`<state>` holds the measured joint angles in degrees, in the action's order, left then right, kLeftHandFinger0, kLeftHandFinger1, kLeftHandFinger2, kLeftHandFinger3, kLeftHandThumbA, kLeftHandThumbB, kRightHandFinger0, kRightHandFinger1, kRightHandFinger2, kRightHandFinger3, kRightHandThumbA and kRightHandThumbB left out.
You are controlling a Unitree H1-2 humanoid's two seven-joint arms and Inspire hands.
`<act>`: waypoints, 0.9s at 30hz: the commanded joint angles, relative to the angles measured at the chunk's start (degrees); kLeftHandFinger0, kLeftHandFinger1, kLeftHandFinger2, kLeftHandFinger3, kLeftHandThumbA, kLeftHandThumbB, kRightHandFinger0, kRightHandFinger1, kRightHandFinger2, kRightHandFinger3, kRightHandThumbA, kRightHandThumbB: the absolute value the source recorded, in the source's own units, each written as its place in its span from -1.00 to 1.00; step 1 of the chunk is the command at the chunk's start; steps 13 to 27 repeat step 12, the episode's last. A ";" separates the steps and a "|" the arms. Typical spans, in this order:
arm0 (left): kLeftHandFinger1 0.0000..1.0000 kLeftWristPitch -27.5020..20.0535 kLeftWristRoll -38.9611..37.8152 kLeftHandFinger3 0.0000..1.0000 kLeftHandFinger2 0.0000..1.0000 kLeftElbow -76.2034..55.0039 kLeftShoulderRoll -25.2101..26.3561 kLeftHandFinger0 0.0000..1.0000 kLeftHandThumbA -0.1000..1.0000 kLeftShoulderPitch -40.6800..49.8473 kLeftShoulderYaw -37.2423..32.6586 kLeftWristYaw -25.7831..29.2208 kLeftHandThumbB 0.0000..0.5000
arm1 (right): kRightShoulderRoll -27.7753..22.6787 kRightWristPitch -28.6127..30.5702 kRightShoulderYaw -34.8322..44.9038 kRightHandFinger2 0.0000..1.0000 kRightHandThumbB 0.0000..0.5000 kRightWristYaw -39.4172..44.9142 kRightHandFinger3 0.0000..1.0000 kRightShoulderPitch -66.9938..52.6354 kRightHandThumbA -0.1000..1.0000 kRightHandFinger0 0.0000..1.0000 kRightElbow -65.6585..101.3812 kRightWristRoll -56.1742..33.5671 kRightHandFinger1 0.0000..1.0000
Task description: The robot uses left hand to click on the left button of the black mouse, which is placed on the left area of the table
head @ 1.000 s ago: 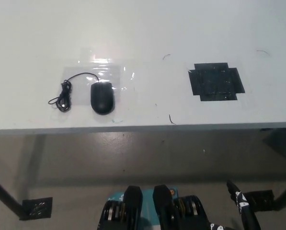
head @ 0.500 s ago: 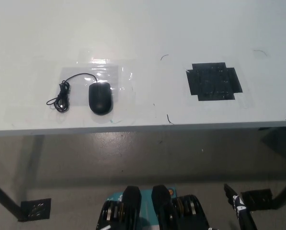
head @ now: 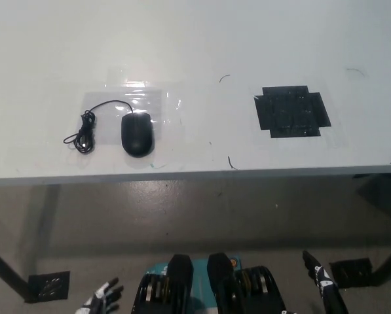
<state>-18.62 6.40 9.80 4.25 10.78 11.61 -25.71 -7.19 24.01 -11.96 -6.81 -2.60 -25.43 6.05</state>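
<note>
Black mouse (head: pixel 137 133): lies on the left part of my white table (head: pixel 195 46), on a clear plastic sheet (head: pixel 139 98), untouched. Its thin cable (head: pixel 87 124) curls off to its left and ends in a small bundle. Black tape patch (head: pixel 291 112): stuck flat on the table's right part, well apart from the mouse. My left hand (head: pixel 101 299): low at the bottom edge, below the table's front rim, black fingers spread, holding nothing. My right hand (head: pixel 321 288): at the bottom right, below the table; I cannot tell how its fingers stand.
</note>
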 commanded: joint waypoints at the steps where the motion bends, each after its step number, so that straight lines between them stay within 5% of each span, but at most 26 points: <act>1: 1.00 -8.31 -0.08 1.00 1.00 0.20 0.10 1.00 1.00 -0.29 -0.39 9.63 0.31 | 0.28 2.92 -0.55 1.00 0.56 -0.78 1.00 1.40 1.00 1.00 0.93 -0.80 1.00; 27: 1.00 -8.31 -0.53 1.00 1.00 0.51 1.60 1.00 1.00 0.41 -3.89 13.20 0.31 | -0.09 2.92 -0.95 1.00 0.56 -0.78 1.00 1.31 1.00 1.00 1.00 -0.79 1.00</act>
